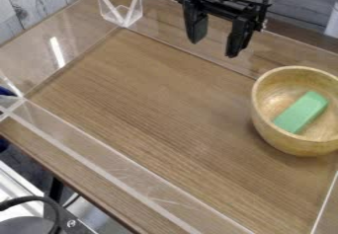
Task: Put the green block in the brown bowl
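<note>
Gripper (220, 36): black, jaws apart, empty, pointing down near far edge of table (145, 100). Green block (303, 113): lying tilted inside brown bowl (271, 132) at right edge. Likely light, rigid, matte, not fragile; best pinched across short sides. Placement looks done.

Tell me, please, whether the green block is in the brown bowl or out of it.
In. The green block lies on the inside of the brown bowl, within its rim, apart from the gripper.
</note>
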